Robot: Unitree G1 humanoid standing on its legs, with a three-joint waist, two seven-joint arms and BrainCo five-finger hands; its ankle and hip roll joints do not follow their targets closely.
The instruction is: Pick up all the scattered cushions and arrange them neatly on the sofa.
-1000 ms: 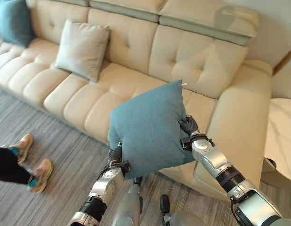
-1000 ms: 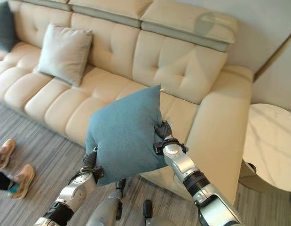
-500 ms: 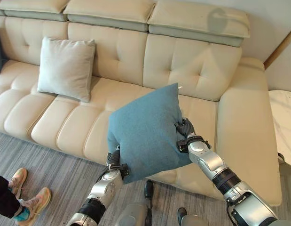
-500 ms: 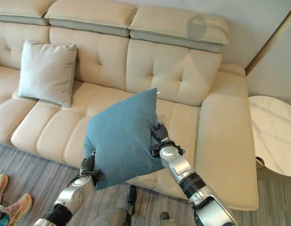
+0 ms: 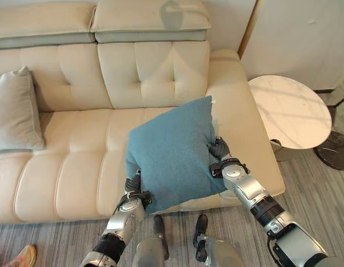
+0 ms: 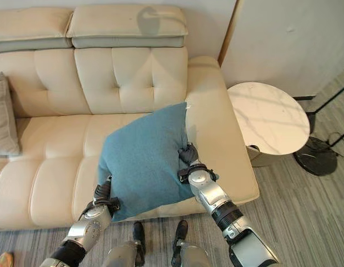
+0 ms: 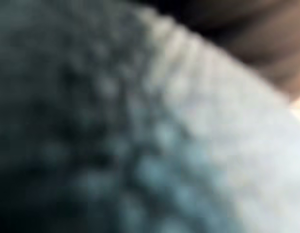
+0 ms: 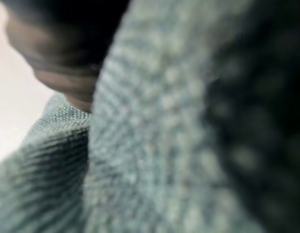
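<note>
Because the blue cushion [image 5: 172, 153] is squeezed between the left hand [image 5: 133, 187] and right hand [image 5: 219, 151], fingers hidden, uneven pressure could let it slip beneath them.

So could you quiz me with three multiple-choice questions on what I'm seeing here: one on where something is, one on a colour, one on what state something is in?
1. Where is the round marble-top side table?
A. past the sofa's arm, by the wall
B. on the sofa seat
C. in front of the sofa's middle

2. What colour is the cushion that is being carried?
A. red
B. teal blue
C. yellow

3. How is that cushion held?
A. lying flat on the floor
B. hanging from one hand
C. raised between the left hand and the right hand

Answers: 1 A, it stands beyond the cream sofa's end. 2 B, teal fabric. 3 C, one hand at each side.
</note>
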